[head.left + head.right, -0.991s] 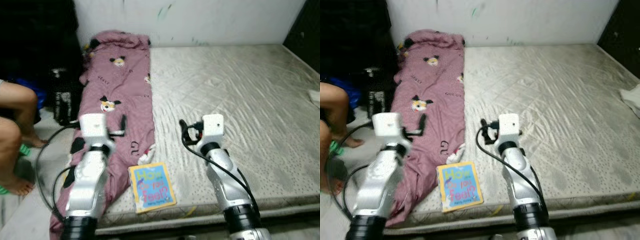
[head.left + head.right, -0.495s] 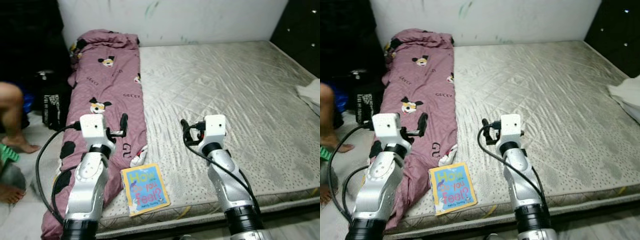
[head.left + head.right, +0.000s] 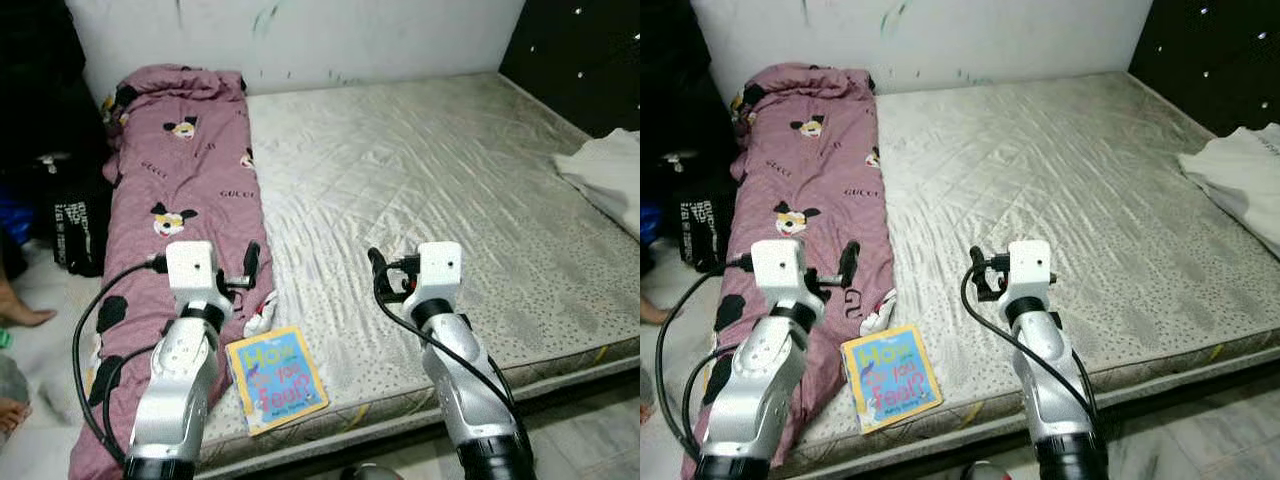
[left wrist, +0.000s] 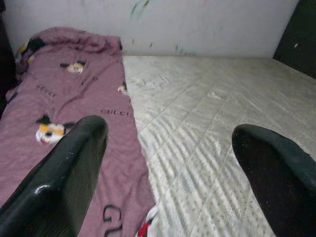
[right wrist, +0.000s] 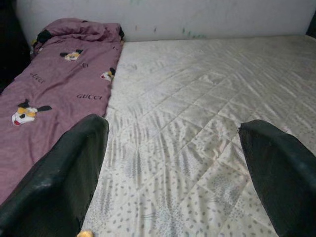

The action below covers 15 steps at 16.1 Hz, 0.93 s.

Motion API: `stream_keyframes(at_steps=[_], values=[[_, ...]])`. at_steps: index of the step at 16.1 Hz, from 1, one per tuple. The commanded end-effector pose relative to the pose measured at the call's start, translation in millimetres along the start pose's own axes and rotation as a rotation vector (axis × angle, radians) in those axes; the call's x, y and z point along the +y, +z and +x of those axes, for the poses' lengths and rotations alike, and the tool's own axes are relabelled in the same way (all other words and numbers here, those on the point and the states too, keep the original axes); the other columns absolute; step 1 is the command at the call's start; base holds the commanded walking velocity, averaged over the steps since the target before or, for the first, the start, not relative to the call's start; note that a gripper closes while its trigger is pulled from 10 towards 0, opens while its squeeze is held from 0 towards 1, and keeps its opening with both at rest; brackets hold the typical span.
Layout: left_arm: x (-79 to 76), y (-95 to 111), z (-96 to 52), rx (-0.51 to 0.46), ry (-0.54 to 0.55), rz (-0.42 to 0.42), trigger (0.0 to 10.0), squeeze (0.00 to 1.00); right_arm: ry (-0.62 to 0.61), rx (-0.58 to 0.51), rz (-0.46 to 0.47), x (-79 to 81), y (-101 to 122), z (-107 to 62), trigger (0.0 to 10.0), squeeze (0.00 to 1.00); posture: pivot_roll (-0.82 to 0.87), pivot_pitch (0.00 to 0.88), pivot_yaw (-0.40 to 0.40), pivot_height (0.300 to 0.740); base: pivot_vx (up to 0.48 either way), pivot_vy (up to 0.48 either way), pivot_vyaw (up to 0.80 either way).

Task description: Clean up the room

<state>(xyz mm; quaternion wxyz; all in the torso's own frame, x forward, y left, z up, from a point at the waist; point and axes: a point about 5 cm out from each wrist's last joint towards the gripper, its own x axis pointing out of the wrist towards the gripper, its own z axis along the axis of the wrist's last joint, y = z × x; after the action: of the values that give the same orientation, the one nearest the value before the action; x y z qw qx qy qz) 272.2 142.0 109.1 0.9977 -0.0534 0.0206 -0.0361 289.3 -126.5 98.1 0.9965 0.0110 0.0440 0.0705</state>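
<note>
Bare grey mattress (image 3: 430,170) is spread across most of the scene, backed by a marked white wall (image 3: 300,35). Both arms are held out well above its near part. The left gripper (image 4: 173,163) is seen with its fingers (image 4: 64,173) wide apart and nothing between them; the right gripper (image 5: 173,168) is likewise spread and empty above the quilted surface.

A purple blanket (image 3: 175,190) with cartoon prints is laid lengthwise along the mattress edge, directly under and ahead of the left gripper, its bunched end against the wall. A yellow-and-blue book (image 3: 276,377) is found at the near edge, behind the left gripper and beside that arm, between the two arms. A white cloth (image 3: 1240,175) is seen far out to the right of the right gripper, at the mattress edge near a dark padded wall (image 3: 1210,50). A black bag (image 3: 75,215) stands on the floor beyond the blanket, left of the left gripper, and a person's foot (image 3: 20,315) is seen at the floor's edge.

Compared with a second ago, the whole view has been swung rightward: the white cloth is shown far more fully, the person's legs have nearly been lost at the left border, and the book appears slightly further left. The arms' pose relative to each other is unchanged.
</note>
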Motion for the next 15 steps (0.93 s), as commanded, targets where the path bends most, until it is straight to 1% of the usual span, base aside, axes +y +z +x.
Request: stream_keyframes(at_steps=[1, 5, 15], values=[[-0.5, 1.8, -1.7, 0.002, -0.01, -0.002, 10.0, 0.0, 0.009, 0.0, -0.005, 2.1, 1.9, -1.4, 10.0, 0.0, 0.03, 0.092, 0.02, 0.74, 0.0, 0.0, 0.0], [1.3, 1.1, -4.6, 0.015, 0.002, -0.003, 10.0, 0.0, 0.013, 0.012, -0.01, 3.8, -0.1, -5.2, 10.0, 0.0, 0.03, 0.105, 0.017, 0.736, 0.0, 0.0, 0.0], [-0.4, 4.1, 0.5, 0.006, 0.001, 0.005, 10.0, 0.0, 0.033, 0.014, -0.012, 6.3, 2.0, -1.6, 10.0, 0.0, 0.03, 0.092, 0.011, 0.621, 0.0, 0.0, 0.0]])
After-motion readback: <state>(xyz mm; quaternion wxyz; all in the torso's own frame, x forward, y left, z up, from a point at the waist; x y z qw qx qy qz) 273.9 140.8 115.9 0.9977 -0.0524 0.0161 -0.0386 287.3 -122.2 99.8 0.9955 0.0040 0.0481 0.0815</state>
